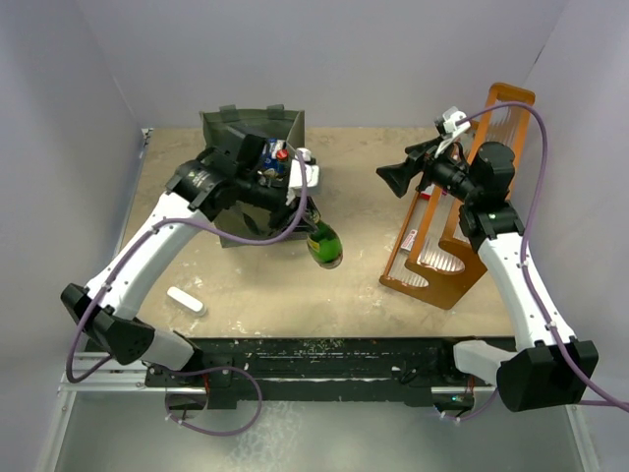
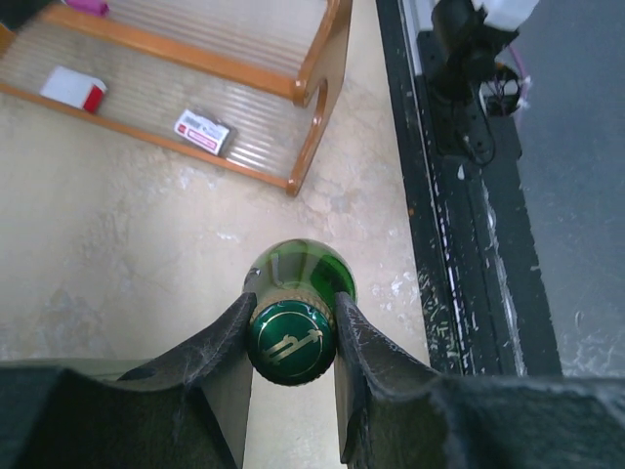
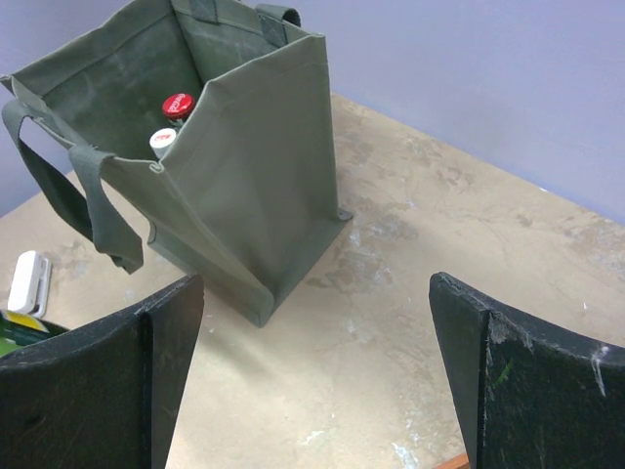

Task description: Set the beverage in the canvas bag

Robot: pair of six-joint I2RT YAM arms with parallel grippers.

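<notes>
Green glass is showing between the left fingers (image 2: 210, 357), which are pinching the green bottle (image 2: 290, 337) at its capped top, one on each side. In the top view the bottle is hanging outside the canvas bag (image 1: 246, 120), just off the bag's 5 o'clock corner; whether its base is touching the desk (image 1: 265, 295) I cannot tell. The right fingers (image 3: 98, 381) are gaping wide and gripping nothing, pointing toward 9 o'clock at the bag. A red cap (image 3: 178, 105) and a white cap (image 3: 162, 140) are peeking out of the bag's open mouth. The orange rack (image 1: 432, 285) is standing at the bottle's 3 o'clock.
</notes>
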